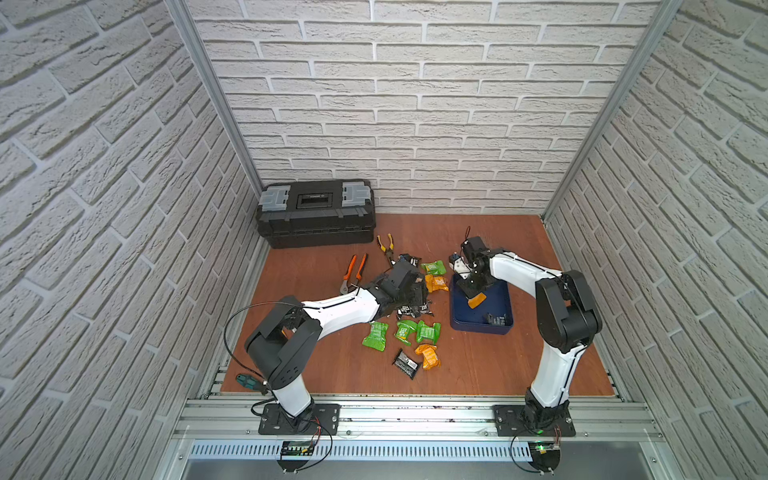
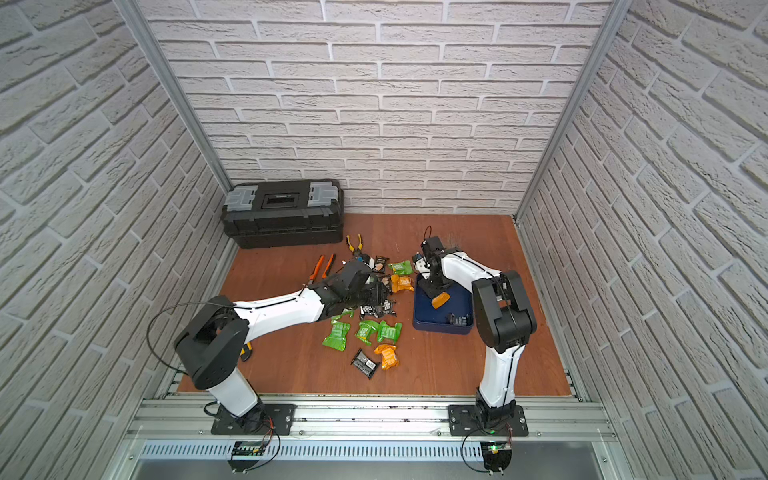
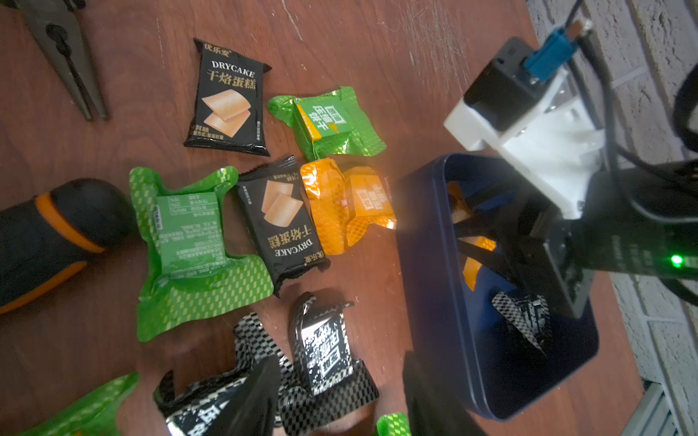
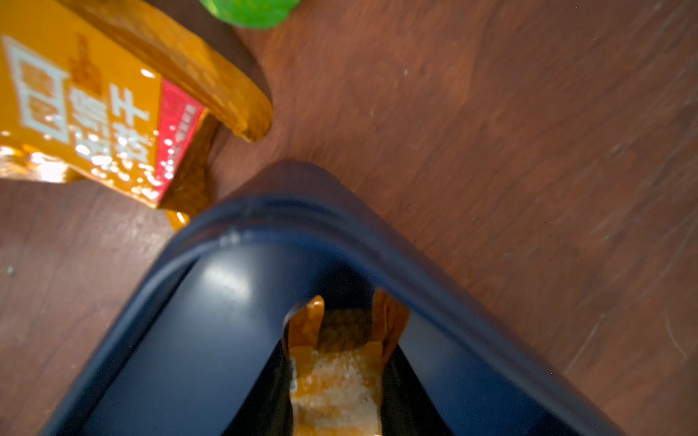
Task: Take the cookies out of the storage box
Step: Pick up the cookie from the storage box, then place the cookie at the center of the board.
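Walls (image 1: 415,124): white brick-pattern panels on three sides.
Corner posts (image 1: 216,104): grey metal.
Floor (image 1: 415,232): reddish-brown wood board, scuffed.
Front rail (image 1: 415,415): slotted aluminium.
Toolbox (image 1: 316,212): black, grey latches, in a back corner.
Light: even, shadows soft.

Bright, even light with soft shadows.
In both top views the brick walls (image 1: 83,208) bow toward the frame edges. In the right wrist view the storage box (image 4: 196,339) and the boxed orange packet (image 4: 336,377) blur; glare speckles the loose orange packet (image 4: 87,102) beside the box.
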You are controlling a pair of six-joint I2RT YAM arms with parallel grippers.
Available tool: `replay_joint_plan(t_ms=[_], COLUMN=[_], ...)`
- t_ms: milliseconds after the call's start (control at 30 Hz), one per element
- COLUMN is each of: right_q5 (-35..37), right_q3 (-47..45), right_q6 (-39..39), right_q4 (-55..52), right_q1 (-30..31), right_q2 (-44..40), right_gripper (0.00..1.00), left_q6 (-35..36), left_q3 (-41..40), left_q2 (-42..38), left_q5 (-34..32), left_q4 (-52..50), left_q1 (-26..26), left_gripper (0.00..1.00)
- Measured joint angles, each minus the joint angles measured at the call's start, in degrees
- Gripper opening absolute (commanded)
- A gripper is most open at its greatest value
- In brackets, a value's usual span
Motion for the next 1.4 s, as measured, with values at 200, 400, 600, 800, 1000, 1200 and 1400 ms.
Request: replay_joint_plan(t_ms=[200, 400, 600, 800, 1000, 1200, 1400], right_q5=[-0.17, -1.07, 1.16, 6.67, 8.57, 8.94, 9.88], right_q3=[-0.70, -1.97, 0.70, 2.45, 5.11, 7.32, 6.19], right_q6=[8.59, 23.15, 37.22, 44.89, 46.25, 45.81, 44.76], right_q4=[-1.57, -3.50, -3.50, -3.15, -2.64, -2.60, -3.02], right_q1=[0.57, 8.17, 19.08, 19.58, 19.21, 19.19, 18.16], right_q2=[-10.34, -18.82, -11.17, -2.45, 1.68, 1.88, -5.77], right_gripper=[0.25, 0.21, 0.23, 0.28, 0.56, 0.70, 0.69], left_q6=[-4.98, -8.66, -11.26, -12.68, -12.68, -11.56, -7.13], left_q3=[-6.12, -8.79, -9.20, -10.12, -10.16, -10.01, -5.68], left_q2=[-8.70, -14.62, -14.58, -14.58, -14.53, -13.62, -8.81], left_q5=[-9.86, -18.62, -20.92, -21.05, -19.21, -17.29, -12.09], left_q4=[-0.48, -1.36, -2.23, -3.98, -4.52, -4.59, -4.83], left_q1=[0.00, 0.48, 0.70, 0.76, 1.01, 1.03, 1.01], left_gripper=[0.58, 0.58, 0.59, 0.59, 0.59, 0.59, 0.61])
